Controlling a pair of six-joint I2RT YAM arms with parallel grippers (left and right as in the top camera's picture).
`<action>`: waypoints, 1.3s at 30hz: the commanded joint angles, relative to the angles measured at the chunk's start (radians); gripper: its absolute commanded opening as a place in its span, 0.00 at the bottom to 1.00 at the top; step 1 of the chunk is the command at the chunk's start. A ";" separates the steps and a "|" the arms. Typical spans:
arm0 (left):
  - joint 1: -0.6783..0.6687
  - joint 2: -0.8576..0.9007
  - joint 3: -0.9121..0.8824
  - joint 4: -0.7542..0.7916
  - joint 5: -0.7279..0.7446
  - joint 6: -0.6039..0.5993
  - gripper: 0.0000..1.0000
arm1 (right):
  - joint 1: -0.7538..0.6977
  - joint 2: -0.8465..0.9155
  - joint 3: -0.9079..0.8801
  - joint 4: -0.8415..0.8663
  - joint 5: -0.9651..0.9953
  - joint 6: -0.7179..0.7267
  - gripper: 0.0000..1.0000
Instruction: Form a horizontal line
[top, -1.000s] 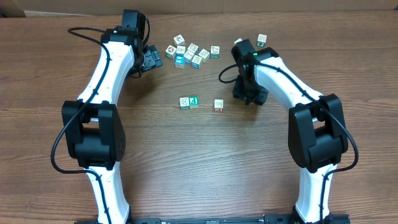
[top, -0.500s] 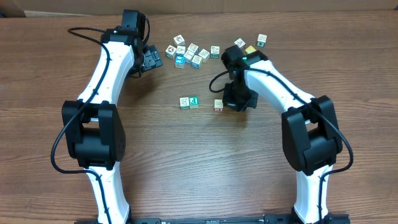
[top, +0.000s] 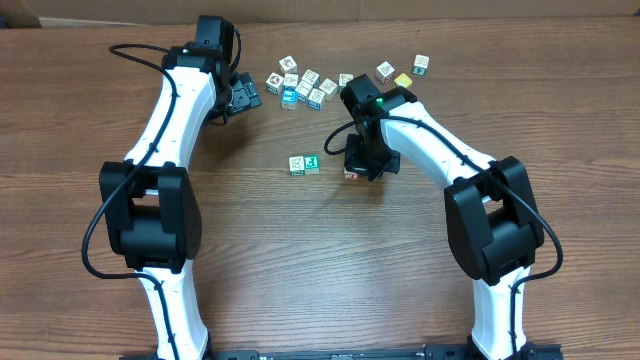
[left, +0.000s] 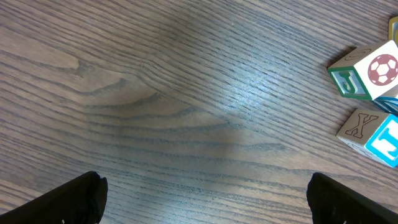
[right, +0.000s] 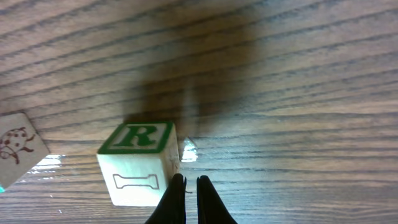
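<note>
Pressing its jaws fully together with nothing between them, the right gripper seems meant as a thin pusher and not a clamp — a cube this small is easier to slide along the table than to lift and set down exactly. It hangs low over the red-marked cube, which shows only partly from under it. In the right wrist view the closed tips stand just beside the lower right corner of a cube with a green R on top; whether they touch it I cannot tell, nor whether it is that same red-marked cube. A ladybug cube lies apart at 9 o'clock of it. The left gripper rests with jaws wide apart and empty at 9 o'clock of the loose clump — probably parked there, out of the way. The horizontal line lies near the middle of the table, at 6 o'clock of the clump. It looks short and unfinished: two white-edged cubes touching edge to edge, the left one pale with a teal side, the right one with a green letter, and the red-marked cube at 3 o'clock of them, near but with a gap.
</note>
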 joint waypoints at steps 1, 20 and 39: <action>-0.001 0.014 0.019 -0.002 -0.010 0.016 1.00 | 0.011 -0.034 -0.005 0.012 -0.002 -0.001 0.04; -0.001 0.014 0.019 -0.002 -0.010 0.016 1.00 | 0.039 -0.034 -0.005 0.063 -0.006 0.003 0.04; -0.001 0.014 0.019 -0.002 -0.010 0.016 1.00 | 0.046 -0.034 -0.005 0.119 -0.066 0.003 0.04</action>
